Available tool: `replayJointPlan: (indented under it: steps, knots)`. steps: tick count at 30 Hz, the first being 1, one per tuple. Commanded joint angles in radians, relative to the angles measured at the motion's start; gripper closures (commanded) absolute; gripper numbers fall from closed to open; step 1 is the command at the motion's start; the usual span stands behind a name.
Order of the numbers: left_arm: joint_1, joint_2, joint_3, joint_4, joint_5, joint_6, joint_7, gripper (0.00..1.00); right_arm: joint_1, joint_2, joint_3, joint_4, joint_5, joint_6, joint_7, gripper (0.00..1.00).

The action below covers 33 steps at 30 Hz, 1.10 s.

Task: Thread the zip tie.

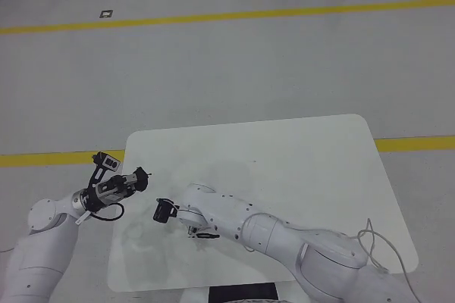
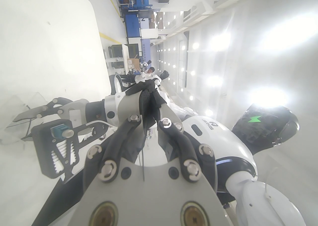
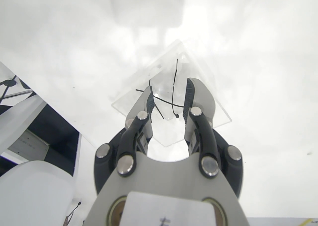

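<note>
- Zip ties (image 3: 174, 80) — thin black strips are lying loose and crossing one another on a clear plate (image 3: 216, 113). At least two are showing, possibly three, since the crossing is making the count uncertain. One is ending in a small square head (image 3: 177, 115).
- Handling, as a judgement: each tie is looking very light, springy along its length and slick, so it is probably going to skid on the smooth plate under a glancing touch. Lying flat, it is offering little to pinch. The better hold is likely on the strip a little behind the head, leaving the head's slot and the far tip free for threading.
- Right hand (image 3: 170, 85): it is hovering just above the plate, released, with nothing between its jaws. Its two fingers (image 3: 188, 95) are straddling the crossed ties.
- Left hand (image 2: 149, 95): it is hanging raised over the worktop's left edge, clenched on a held strip (image 2: 143, 165) — dark and thin, seemingly a further zip tie — whose free end is trailing back toward the wrist.
- Worktop (image 1: 288, 151): one white surface is carrying one plate, and the two hands are sitting over its near-left part, apart from each other.
</note>
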State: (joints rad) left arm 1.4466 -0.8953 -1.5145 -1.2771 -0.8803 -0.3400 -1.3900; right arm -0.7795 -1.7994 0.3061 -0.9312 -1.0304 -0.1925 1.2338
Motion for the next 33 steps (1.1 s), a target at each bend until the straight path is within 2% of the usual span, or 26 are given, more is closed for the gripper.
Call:
replayJointPlan:
  steps: [1,7,14,33]
  knots:
    - [0.000,0.000,0.000,0.000,0.000,0.000,0.000,1.00,-0.005,0.006,0.007,-0.014,-0.007,-0.002,0.014,0.73]
    - [0.000,0.000,0.000,0.000,0.000,0.000,0.000,1.00,-0.019,0.022,0.026,-0.042,-0.010,-0.039,0.044,0.75]
    - [0.000,0.000,0.000,0.000,0.000,0.000,0.000,1.00,-0.029,0.025,0.033,-0.046,-0.007,-0.080,0.040,0.75]
    - [0.000,0.000,0.000,0.000,0.000,0.000,0.000,1.00,-0.020,-0.011,0.023,0.021,0.003,-0.129,0.014,0.81]
